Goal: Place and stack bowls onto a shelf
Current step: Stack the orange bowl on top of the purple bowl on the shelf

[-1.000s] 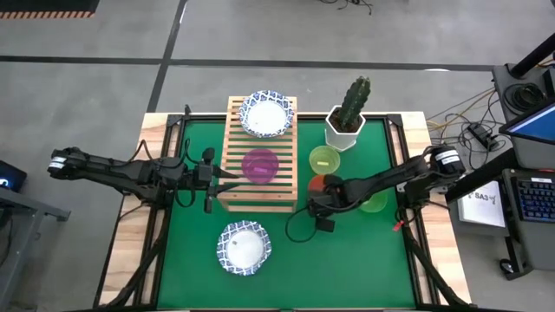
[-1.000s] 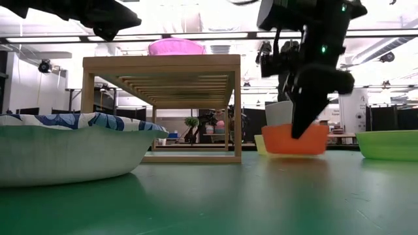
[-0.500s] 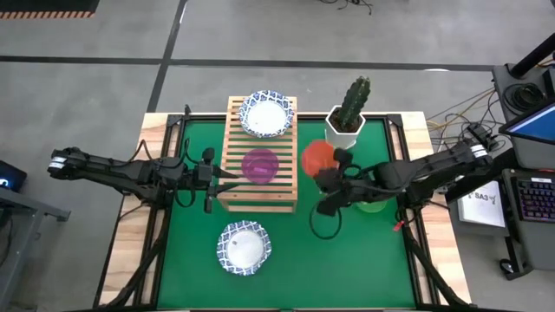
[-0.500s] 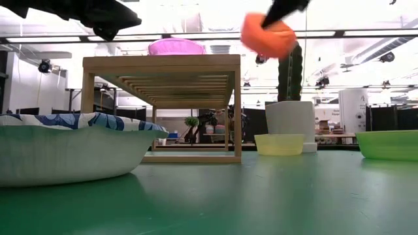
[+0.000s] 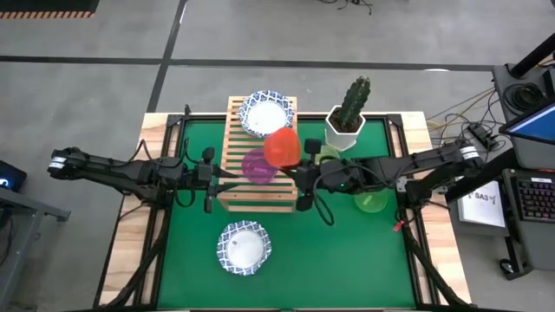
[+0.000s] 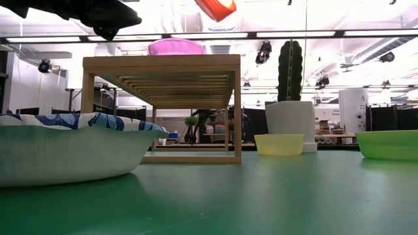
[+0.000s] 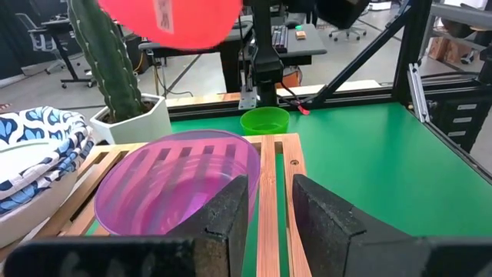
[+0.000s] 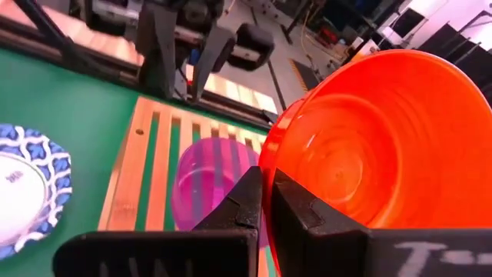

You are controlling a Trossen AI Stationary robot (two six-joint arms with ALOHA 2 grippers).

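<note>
The slatted wooden shelf [image 5: 260,186] stands mid-table. A blue-rimmed white bowl [image 5: 265,113] sits on its far end and the purple bowl [image 5: 257,166] on its middle. My right gripper [image 5: 297,165] is shut on the red-orange bowl [image 5: 282,147], high over the shelf's right edge. My left gripper [image 5: 227,174] hovers only slightly open at the shelf's left edge, facing the purple bowl [image 7: 181,185]. Another blue-rimmed bowl [image 5: 244,248] rests on the mat near the front. The yellow-green bowl [image 5: 328,156] and the green bowl [image 5: 373,202] sit on the mat to the right. My right gripper holds the red-orange bowl by its rim [image 8: 267,165], one finger inside the bowl and one outside. The fingers reach in roughly level from the table's right. The bowl is lifted clear and tipped well onto its side, above the shelf top [image 6: 215,8].
A white hexagonal pot with a cactus [image 5: 347,121] stands just right of the shelf's far end. The shelf's near end [image 5: 256,201] is bare slats. Open green mat [image 5: 347,251] lies at the near right.
My right gripper has lifted the red-orange bowl off the mat right of the shelf and carried it up and toward the table's left, until it hangs over the shelf's right edge beside the purple bowl. The bowl has tipped onto its side on the way.
</note>
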